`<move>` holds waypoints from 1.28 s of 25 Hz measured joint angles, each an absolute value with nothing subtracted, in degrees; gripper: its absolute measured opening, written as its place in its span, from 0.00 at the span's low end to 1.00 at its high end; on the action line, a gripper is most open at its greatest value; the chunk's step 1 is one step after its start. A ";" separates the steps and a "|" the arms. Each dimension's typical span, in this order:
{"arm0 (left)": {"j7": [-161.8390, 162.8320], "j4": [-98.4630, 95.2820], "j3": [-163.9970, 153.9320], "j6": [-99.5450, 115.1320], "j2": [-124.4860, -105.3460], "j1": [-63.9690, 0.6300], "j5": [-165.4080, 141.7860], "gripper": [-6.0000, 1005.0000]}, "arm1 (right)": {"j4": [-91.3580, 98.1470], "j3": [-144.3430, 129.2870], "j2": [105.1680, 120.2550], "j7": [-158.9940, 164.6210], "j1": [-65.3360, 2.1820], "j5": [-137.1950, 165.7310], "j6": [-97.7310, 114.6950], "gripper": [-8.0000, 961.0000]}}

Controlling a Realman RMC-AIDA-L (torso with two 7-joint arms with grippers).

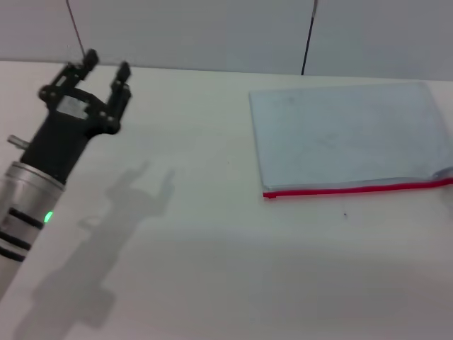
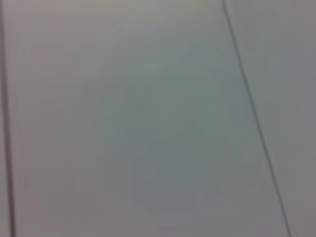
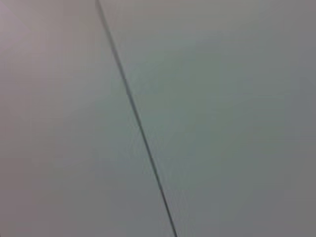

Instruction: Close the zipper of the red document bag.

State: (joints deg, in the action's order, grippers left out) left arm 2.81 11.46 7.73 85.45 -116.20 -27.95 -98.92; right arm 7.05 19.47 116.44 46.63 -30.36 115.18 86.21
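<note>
White table (image 1: pixel 212 269): pale blue-grey document bag (image 1: pixel 347 138) lies well right of spread-fingered left gripper (image 1: pixel 106 69)

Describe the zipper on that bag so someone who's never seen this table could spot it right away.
On the white table, look to the robot's right for the flat pale blue-grey bag, far from the left gripper. The zipper is the thin strip along the bag's long edge nearest the robot. It is the only bright red thing in sight.
</note>
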 joint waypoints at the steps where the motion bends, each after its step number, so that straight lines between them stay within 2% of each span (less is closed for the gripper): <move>1: 4.05 10.99 7.74 86.10 -116.15 -27.78 -98.54 0.49 | 6.34 19.59 116.49 44.75 -30.22 115.18 86.21 0.69; 13: 13.93 8.81 7.83 90.18 -115.54 -26.88 -96.85 0.49 | 4.03 20.60 116.54 38.76 -28.96 115.14 88.75 0.68; 32: 16.92 7.66 7.82 91.68 -115.56 -26.87 -96.07 0.49 | 1.76 20.64 116.50 30.57 -27.94 115.11 93.01 0.68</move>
